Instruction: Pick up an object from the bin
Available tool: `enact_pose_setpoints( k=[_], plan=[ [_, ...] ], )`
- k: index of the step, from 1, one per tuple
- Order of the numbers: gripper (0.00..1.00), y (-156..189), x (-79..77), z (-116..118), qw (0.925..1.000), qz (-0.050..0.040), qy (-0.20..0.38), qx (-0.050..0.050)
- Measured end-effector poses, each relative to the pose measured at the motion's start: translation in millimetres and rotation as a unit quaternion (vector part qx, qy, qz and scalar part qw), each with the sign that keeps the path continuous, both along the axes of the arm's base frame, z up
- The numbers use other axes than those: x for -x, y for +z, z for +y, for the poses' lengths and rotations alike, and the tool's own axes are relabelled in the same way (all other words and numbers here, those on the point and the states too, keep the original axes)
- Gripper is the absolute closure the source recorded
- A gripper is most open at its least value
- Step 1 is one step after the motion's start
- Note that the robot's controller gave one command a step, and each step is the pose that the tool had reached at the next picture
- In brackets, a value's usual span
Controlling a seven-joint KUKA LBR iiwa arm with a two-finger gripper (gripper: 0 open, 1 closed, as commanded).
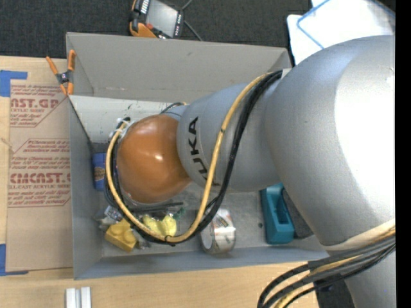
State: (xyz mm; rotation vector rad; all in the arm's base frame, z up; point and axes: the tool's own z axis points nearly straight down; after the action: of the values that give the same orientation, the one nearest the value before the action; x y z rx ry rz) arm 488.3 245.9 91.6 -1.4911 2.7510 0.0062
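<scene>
Against the bin's [160, 262] near wall lie a yellow lump [121, 235], a yellow-green piece [159, 224], a tape roll [218, 233] and a teal block [277, 213]. Just behind the yellow things hangs the arm's orange cover [151, 159]; how the fingers stand cannot be told.

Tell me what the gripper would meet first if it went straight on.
Probably the small heap at the left end of the bin: the orange wrist cover points down over it, with yellow pieces and a blue thing showing at its edge. What lies directly beneath is hidden.
</scene>
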Motion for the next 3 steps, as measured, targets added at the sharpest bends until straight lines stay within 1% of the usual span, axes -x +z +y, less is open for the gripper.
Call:
enact_pose_setpoints(
  k=[1, 3],
  plan=[
    [1.0, 14.6, 0.3, 0.5, 1.0, 0.0001, 0.0, 0.0],
    [1.0, 24.7, 0.3, 1.8, 1.0, -0.001, -0.001, -0.002]
  ],
)
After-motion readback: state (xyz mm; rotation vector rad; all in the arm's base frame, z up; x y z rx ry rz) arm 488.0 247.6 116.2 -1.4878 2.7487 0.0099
